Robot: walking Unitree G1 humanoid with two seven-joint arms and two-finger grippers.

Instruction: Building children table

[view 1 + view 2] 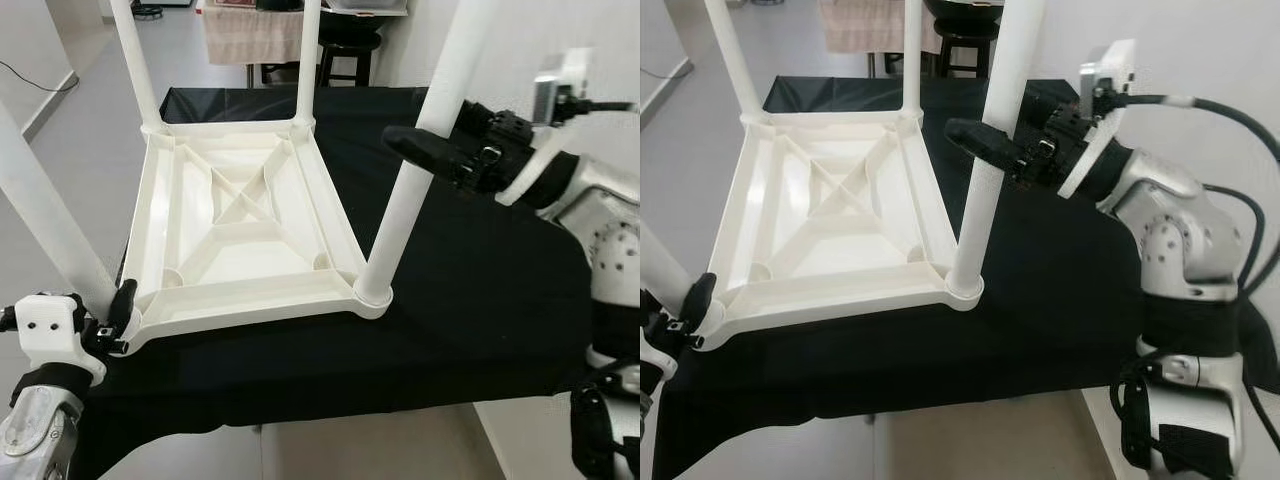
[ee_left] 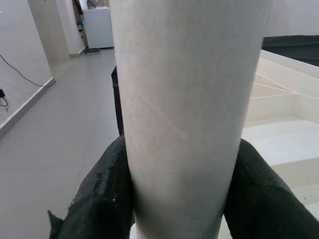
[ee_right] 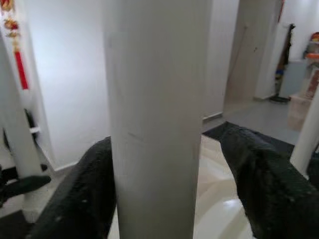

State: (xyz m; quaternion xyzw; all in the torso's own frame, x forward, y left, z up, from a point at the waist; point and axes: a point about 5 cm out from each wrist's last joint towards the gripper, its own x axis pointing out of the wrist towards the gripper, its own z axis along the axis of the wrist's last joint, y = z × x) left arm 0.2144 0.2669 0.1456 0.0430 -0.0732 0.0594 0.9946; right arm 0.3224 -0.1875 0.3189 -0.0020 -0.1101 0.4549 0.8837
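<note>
Left eye view: the upturned children table [image 1: 245, 225] lies on the black-draped counter [image 1: 480, 290], rigid light plastic, legs slick. Left wrist view: left pincer [image 2: 174, 199] clamps a near leg [image 2: 184, 99]. Right wrist view: right pincer [image 3: 174, 194] straddles another leg [image 3: 154, 114], one finger apart.

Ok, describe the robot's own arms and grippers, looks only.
Both arms are silver metal with black joints. The right arm has a perforated silver shell, black cables and a white wrist camera housing. Each gripper, right gripper and left gripper, has black textured fingers; the left mounts on a white block with screw holes.
</note>
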